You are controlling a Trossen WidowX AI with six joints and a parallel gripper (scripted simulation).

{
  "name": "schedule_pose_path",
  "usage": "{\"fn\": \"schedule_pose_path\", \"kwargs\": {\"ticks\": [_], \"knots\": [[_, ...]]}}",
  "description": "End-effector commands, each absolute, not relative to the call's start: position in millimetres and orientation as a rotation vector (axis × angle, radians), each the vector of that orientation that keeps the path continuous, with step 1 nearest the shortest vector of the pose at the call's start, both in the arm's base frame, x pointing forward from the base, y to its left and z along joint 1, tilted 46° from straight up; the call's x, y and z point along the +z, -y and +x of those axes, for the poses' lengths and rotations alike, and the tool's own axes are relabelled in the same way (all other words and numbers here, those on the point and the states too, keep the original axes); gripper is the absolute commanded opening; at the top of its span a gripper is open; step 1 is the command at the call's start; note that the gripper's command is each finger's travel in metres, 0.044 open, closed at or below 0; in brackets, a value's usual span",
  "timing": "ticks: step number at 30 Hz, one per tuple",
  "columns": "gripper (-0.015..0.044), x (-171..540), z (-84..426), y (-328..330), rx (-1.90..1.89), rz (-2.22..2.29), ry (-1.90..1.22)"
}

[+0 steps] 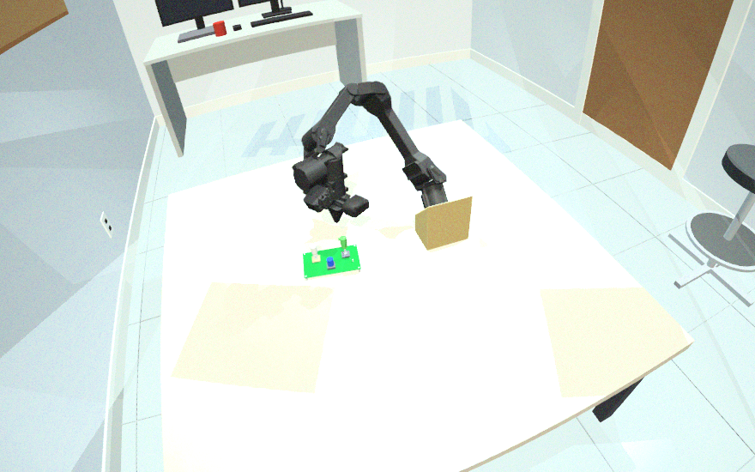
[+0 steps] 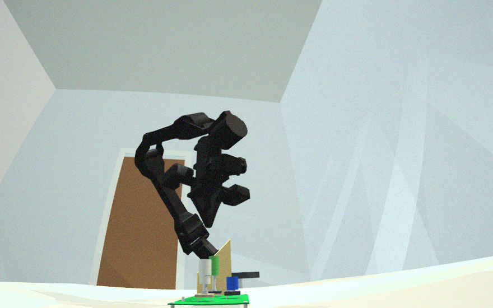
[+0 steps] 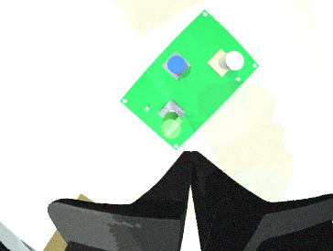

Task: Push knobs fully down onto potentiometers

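The green circuit board [image 1: 317, 270] [image 2: 232, 301] [image 3: 201, 34] stands on short legs on the table. A white knob [image 1: 314, 251] [image 2: 205, 271] [image 3: 234, 60] and a green knob [image 1: 342, 242] [image 2: 214, 265] [image 3: 170, 129] stand high on their shafts, with bare shaft below each in the exterior view. A blue knob [image 1: 329, 260] [image 2: 232, 283] [image 3: 177, 64] sits low, close against its dark potentiometer. My gripper [image 1: 335, 220] [image 2: 208, 226] [image 3: 189, 158] is shut and empty, pointing down above the knobs' height. It touches nothing. In the wrist view its tips appear just below the board's green-knob corner.
A tan angled panel [image 1: 449, 223] [image 2: 224, 268] stands right of the board, in front of the arm's base. A desk [image 1: 250, 39] with monitors and a red cup [image 1: 220, 28] is behind the table. A black stool [image 1: 729, 245] is at the right.
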State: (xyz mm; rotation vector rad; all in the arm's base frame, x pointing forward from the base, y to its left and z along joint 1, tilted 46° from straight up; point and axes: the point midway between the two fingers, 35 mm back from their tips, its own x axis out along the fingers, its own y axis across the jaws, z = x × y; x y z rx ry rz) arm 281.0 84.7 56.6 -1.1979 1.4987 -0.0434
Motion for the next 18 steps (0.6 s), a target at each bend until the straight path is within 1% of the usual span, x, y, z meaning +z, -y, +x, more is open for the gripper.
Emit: {"fn": "schedule_pose_path", "kwargs": {"ticks": [1, 18], "knots": [[0.0000, 44, 276, -85, -0.128, -1.131, -1.544], [0.0000, 27, 279, -69, -0.133, -1.127, -1.545]]}}
